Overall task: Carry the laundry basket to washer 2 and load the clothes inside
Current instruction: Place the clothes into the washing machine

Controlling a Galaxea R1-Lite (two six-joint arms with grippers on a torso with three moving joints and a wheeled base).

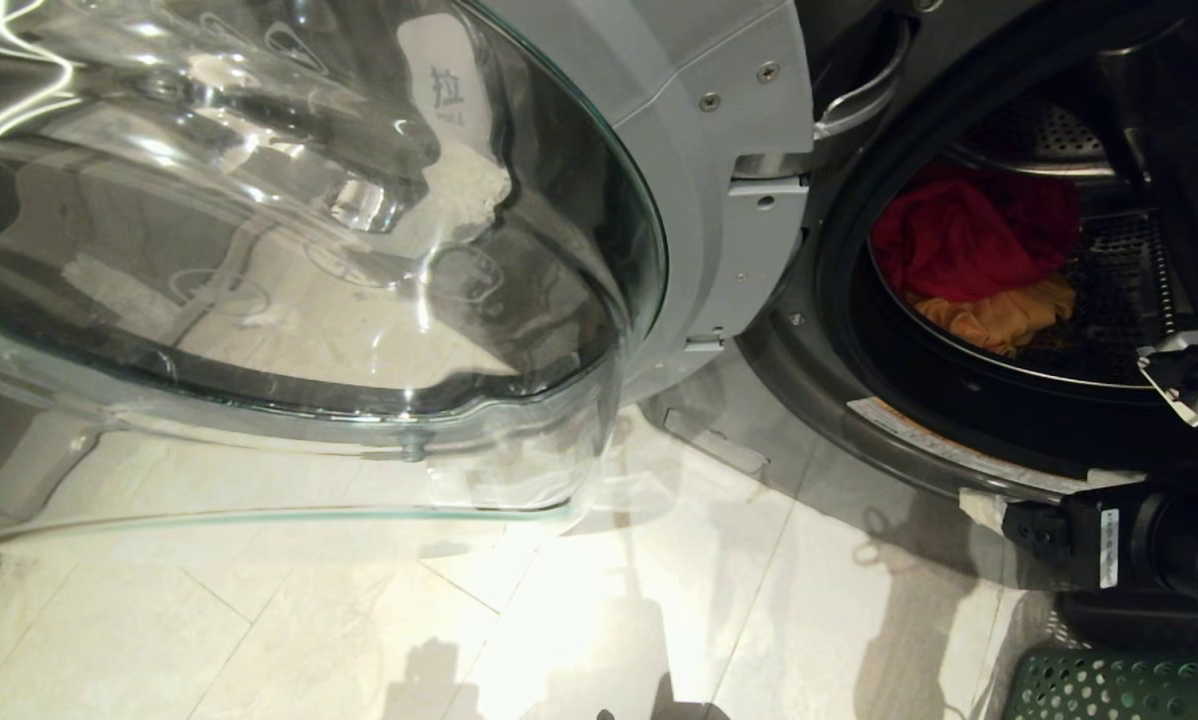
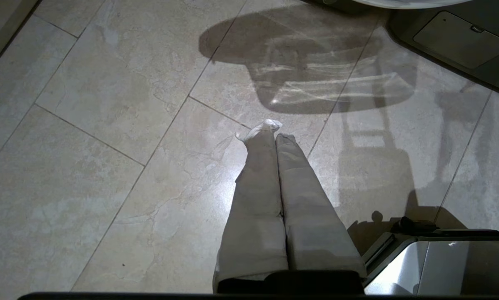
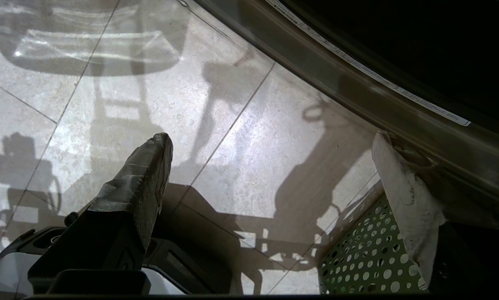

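- Two garments sit in the washer drum (image 1: pixel 1109 300), head view: red cloth (image 1: pixel 969 240) on top, orange cloth (image 1: pixel 999 315) touching it at 6 o'clock. Glass door (image 1: pixel 289 260) swung wide open, filling the 9 to 12 o'clock side. Green perforated laundry basket (image 1: pixel 1109 690) on the tiled floor (image 1: pixel 599 590) at 5 o'clock, below the drum opening. Right arm (image 1: pixel 1109 545) enters at 4 o'clock.
- Left wrist view: left gripper (image 2: pixel 274 131) hangs over bare tile, cloth-wrapped fingers pressed together, nothing between them.
- Right wrist view: right gripper (image 3: pixel 270 143) spread wide and empty; one finger over tile, the other finger (image 3: pixel 403 196) just beside the washer's front rim (image 3: pixel 358 91), above the basket's corner.
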